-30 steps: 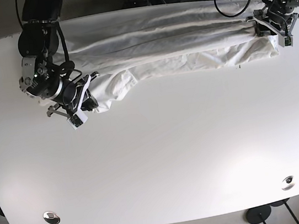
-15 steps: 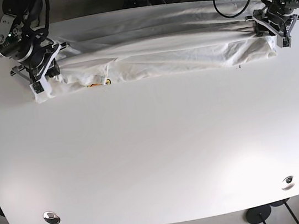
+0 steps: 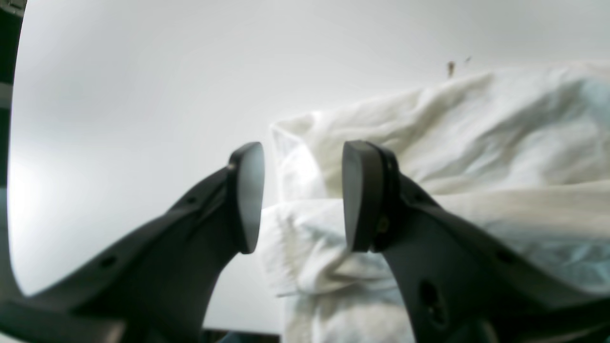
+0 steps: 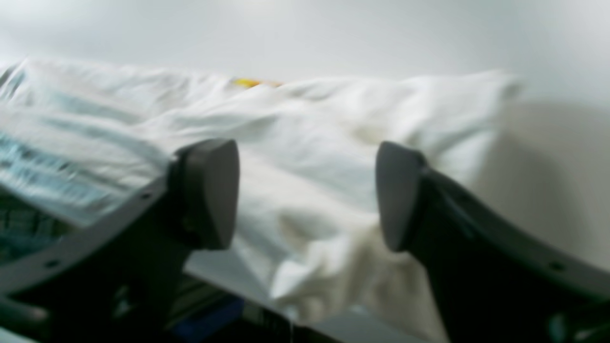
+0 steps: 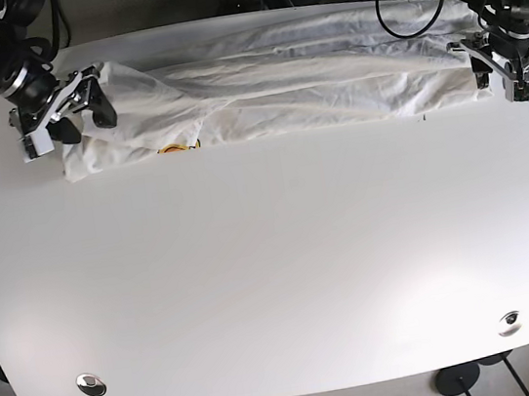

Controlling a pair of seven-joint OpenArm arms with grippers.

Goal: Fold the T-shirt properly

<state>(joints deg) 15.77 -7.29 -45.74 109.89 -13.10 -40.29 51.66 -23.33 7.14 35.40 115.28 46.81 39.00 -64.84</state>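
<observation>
Lying along the top of the base view, the white T-shirt (image 5: 279, 88) is folded into a long band whose long axis runs straight from the left of the frame to the right, parallel to the far edge of the white table (image 5: 273, 256); its creases follow the same line. At the upper left, the right gripper (image 5: 64, 116) sits at the band's left end with its jaws parted and nothing between them; in its wrist view the cloth (image 4: 305, 143) lies slack beyond the spread fingers, and a small yellow mark (image 4: 248, 83) shows near the band's far edge; the same mark (image 5: 174, 149) appears low on the left part of the shirt in the base view. At the upper right, the left gripper (image 5: 504, 76) is at the band's right end, likewise released; its wrist view shows the shirt's corner (image 3: 305, 143) just beyond the open fingertips. Below the shirt, the whole middle and lower part of the table is bare white surface; two round fittings (image 5: 91, 384) sit near its lower corners.
</observation>
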